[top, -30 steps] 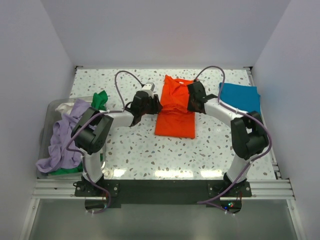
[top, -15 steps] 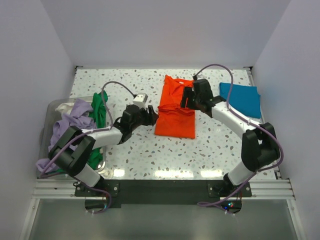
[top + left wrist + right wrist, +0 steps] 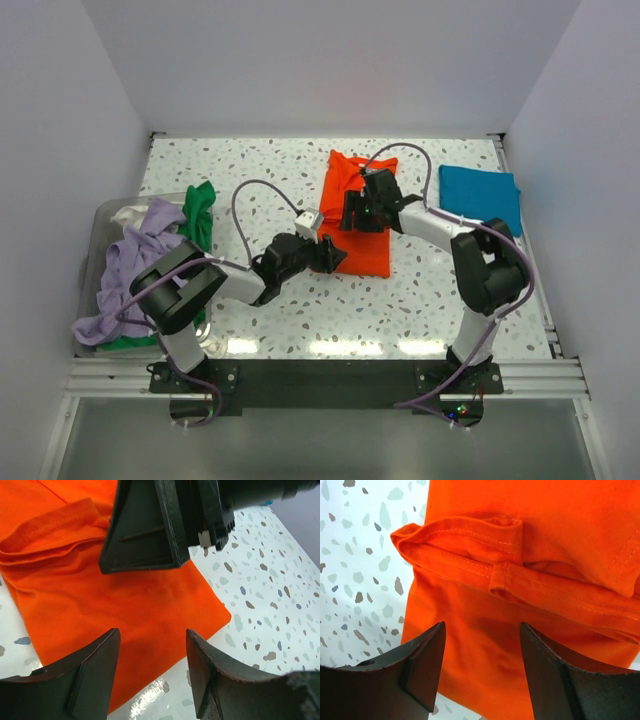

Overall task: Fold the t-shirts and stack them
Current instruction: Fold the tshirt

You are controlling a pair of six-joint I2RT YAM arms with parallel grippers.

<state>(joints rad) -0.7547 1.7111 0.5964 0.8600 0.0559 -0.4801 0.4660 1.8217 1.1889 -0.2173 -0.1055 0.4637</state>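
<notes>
Folding the orange t-shirt (image 3: pixel 368 255) is the step we think we are on. It lies in the middle of the table (image 3: pixel 240 170), flat at the near end and bunched into a thick fold across its middle. Our left claw (image 3: pixel 150 642) hangs low over its near left corner, fingers spread apart with nothing between them. Our right claw (image 3: pixel 482 630) hangs over the fold in the middle. Its fingers are spread wide too and hold nothing. So both claws are loose, and the shirt rests on its own.

The shirt looks only part folded to us. We guess the next move is to pinch the near edge with both claws and bring it over toward the far end to make a small neat block. The cloth is soft and floppy, so each claw must go right down to the table to catch it. Both must lift together or the fold may go crooked.

A teal t-shirt (image 3: pixel 480 195) lies folded on the right, well apart from the orange one. That looks like the spot for the stack. On the left, a lavender t-shirt (image 3: pixel 130 275), a green t-shirt (image 3: pixel 200 205) and a whitish t-shirt (image 3: pixel 125 213) wait in a heap in a grey bin (image 3: pixel 92 250).

The table is white with small dark specks. Plain pale walls (image 3: pixel 300 60) stand close on three sides.
</notes>
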